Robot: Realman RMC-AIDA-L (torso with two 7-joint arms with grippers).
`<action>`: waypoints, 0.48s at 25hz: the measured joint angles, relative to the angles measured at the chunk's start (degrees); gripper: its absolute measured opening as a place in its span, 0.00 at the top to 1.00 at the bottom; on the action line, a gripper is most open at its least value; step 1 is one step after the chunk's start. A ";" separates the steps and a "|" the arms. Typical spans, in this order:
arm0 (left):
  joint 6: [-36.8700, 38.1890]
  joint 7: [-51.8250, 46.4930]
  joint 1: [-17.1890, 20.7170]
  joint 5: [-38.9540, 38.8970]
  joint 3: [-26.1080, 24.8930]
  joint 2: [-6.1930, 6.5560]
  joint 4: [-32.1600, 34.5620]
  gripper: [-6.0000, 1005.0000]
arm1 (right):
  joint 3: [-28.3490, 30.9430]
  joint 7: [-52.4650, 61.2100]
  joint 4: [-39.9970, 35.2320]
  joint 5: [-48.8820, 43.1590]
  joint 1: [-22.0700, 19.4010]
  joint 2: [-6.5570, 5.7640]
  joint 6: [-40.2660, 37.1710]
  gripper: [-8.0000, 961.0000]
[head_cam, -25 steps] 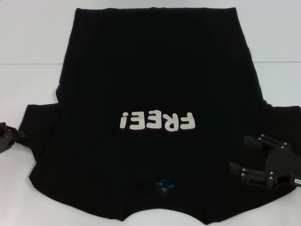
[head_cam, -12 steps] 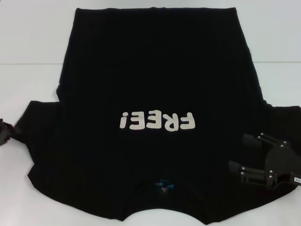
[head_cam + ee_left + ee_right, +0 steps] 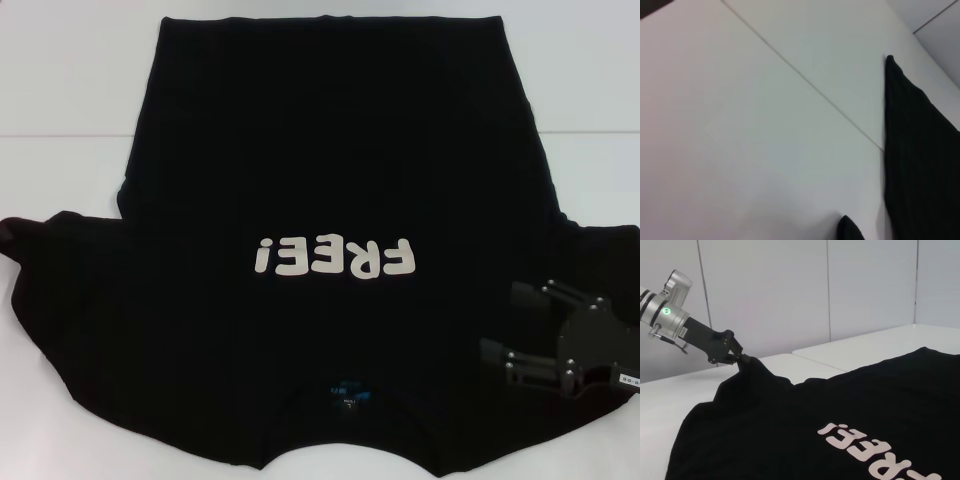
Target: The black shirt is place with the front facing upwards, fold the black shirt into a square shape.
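Note:
The black shirt (image 3: 320, 180) lies flat on the white table with its white "FREE!" lettering (image 3: 333, 258) facing up and its collar with the blue neck label (image 3: 347, 393) at the near edge. My left gripper (image 3: 740, 358) is outside the head view. The right wrist view shows it shut on the tip of the left sleeve (image 3: 40, 250), which is stretched out sideways. Over the right sleeve, my right gripper (image 3: 502, 322) is open, its fingers just above the cloth. A strip of the shirt's edge (image 3: 915, 150) shows in the left wrist view.
The white table (image 3: 70, 130) has a seam line running across it behind the sleeves. Bare tabletop lies on both sides of the shirt's body. A pale panelled wall (image 3: 790, 290) stands beyond the table's left side.
My left gripper has moved left out of the head view, drawing the left sleeve outward and up. My right gripper has stayed almost still over the right sleeve.

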 joint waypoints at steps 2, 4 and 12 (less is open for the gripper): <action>0.00 0.23 -0.24 -0.06 0.02 -0.02 0.01 0.97 | 0.00 0.00 0.11 0.00 0.08 0.00 0.10 0.05; 0.06 0.49 -0.29 -0.07 0.03 -0.14 0.05 0.97 | 0.00 0.00 0.12 0.00 0.11 0.00 0.12 0.05; 2.79 0.20 -0.86 -1.86 0.00 -0.23 0.20 0.97 | -0.03 0.00 0.15 0.00 0.06 -0.01 0.12 0.05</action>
